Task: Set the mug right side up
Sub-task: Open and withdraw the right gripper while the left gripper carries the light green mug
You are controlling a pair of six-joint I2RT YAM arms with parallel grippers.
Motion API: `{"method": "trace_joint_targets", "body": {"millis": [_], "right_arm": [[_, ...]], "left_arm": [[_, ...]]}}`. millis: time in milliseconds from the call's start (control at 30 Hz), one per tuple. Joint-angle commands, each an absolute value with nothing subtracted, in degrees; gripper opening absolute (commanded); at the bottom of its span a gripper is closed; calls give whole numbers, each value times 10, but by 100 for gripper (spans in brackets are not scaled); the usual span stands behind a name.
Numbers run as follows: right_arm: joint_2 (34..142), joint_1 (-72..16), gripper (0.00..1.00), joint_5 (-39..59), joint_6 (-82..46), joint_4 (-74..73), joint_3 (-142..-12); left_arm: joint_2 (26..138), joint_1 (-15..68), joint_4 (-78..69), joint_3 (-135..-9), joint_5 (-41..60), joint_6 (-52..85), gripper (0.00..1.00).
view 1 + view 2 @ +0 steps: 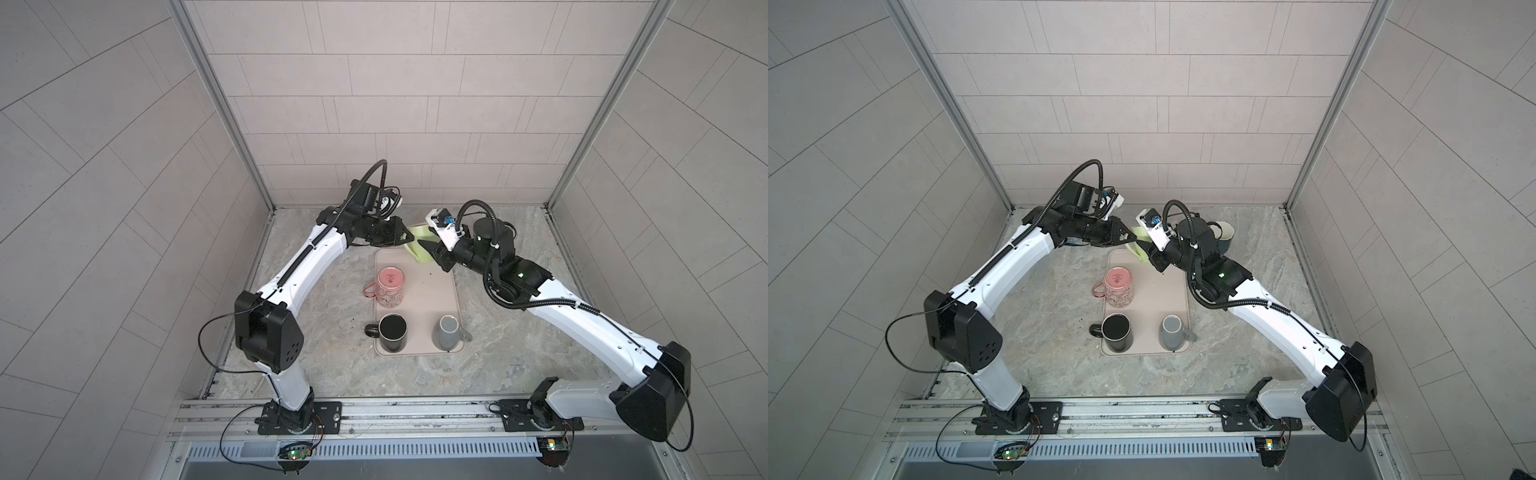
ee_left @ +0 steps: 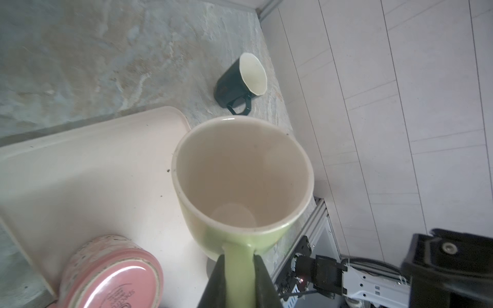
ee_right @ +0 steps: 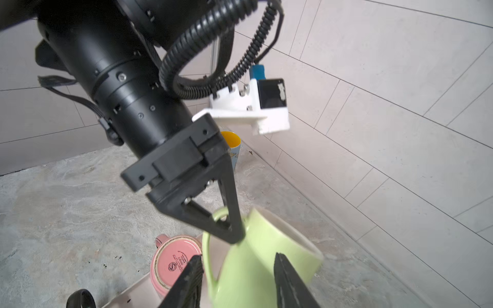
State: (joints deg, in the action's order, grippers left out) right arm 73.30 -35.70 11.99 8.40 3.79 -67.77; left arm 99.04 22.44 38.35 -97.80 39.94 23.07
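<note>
Now we hold the green mug by its handle, clamped in the left gripper, mouth upward at the tray's far edge, while the right gripper stands parted around its body, so next we likely set it down level.
</note>
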Motion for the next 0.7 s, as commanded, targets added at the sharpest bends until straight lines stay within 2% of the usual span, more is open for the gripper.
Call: {"method": "trace_joint_targets", "body": {"millis": [0, 133, 267, 433, 667], "right_arm": [[703, -352, 44, 100, 88, 44, -668], [683, -345, 44, 90, 77, 44, -651], [669, -335, 44, 90, 61, 43, -635], [660, -307, 45, 111, 21, 20, -608], [647, -276, 44, 128, -7, 6, -580]], "left_arm": [[992, 206, 313, -1002, 356, 226, 0], [1005, 188, 283, -1005, 315, 230, 0], [1014, 185, 274, -1000, 222, 195, 0], [1017, 179, 165, -942, 122, 179, 0], [1073, 172, 98, -940, 38, 173, 0]]}}
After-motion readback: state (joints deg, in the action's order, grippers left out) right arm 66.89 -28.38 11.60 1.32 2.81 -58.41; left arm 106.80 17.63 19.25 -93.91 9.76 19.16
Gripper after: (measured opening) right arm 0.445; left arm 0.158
